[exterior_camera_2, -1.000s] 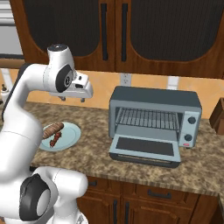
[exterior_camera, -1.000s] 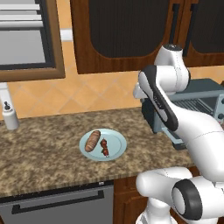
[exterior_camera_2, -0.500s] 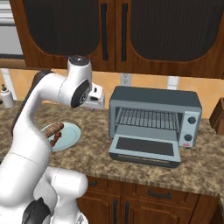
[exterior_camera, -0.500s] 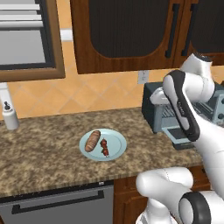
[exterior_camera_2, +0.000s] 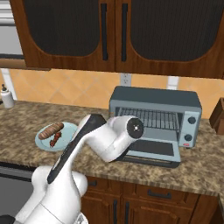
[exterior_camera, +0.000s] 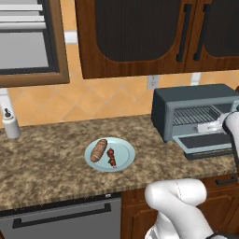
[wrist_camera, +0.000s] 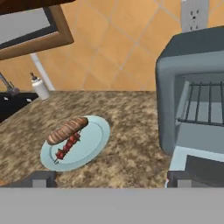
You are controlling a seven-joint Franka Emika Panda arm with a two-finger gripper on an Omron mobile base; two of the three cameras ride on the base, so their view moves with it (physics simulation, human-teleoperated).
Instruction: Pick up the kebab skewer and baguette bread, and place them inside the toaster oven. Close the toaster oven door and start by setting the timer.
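Oblong baguette bread [wrist_camera: 68, 130] on round glossy plate [wrist_camera: 94, 146].

The countertop [exterior_camera: 56, 154] is speckled brown stone, polished. The plate [exterior_camera: 123, 154] at its centre looks glazed pale-blue ceramic. At three o'clock, the toaster oven [exterior_camera: 191, 100] is matt grey-blue metal with a wire rack [wrist_camera: 205, 103]. Overhead cabinets [exterior_camera_2: 109, 30] are dark glossy wood.

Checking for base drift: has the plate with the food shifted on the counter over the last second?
No. In the left base view the plate sits at the same spot relative to the toaster oven and the white bottle. Only the arm swung right.
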